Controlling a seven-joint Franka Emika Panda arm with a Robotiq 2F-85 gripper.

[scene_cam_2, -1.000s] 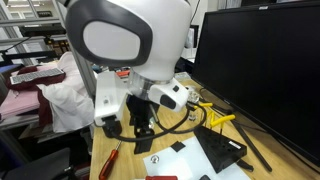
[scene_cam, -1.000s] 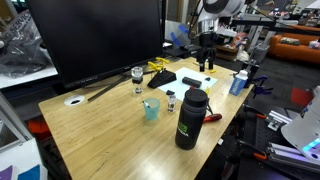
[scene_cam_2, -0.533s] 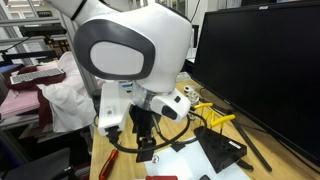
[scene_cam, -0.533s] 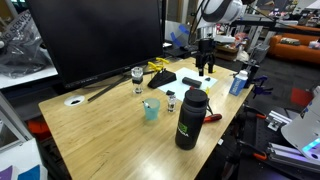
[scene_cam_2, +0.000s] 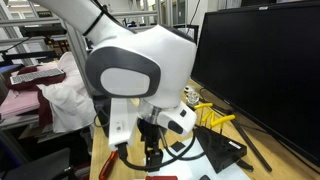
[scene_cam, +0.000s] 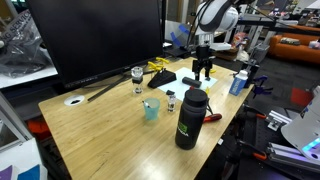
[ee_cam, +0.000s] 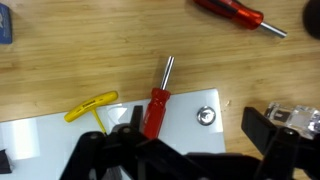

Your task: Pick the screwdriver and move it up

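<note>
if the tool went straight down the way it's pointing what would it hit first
Most likely the red-handled screwdriver, which lies on the table slightly off-centre between the fingers of the open tool. A small metal piece sits beside it. Depth is hard to judge.

A robotics lab — big monitor (scene_cam: 100, 40) on a wooden workbench (scene_cam: 100, 135) (cluttered desk (scene_cam_2: 35, 72) behind).

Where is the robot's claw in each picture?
In an exterior view: the gripper is upper right of centre, above the table's far end.
In an exterior view: it is at bottom centre, under the big white arm.
Wrist view: it fills the bottom edge, open, with a red screwdriver between its fingers.
Shared landmark: the white sheet beside it.
</note>
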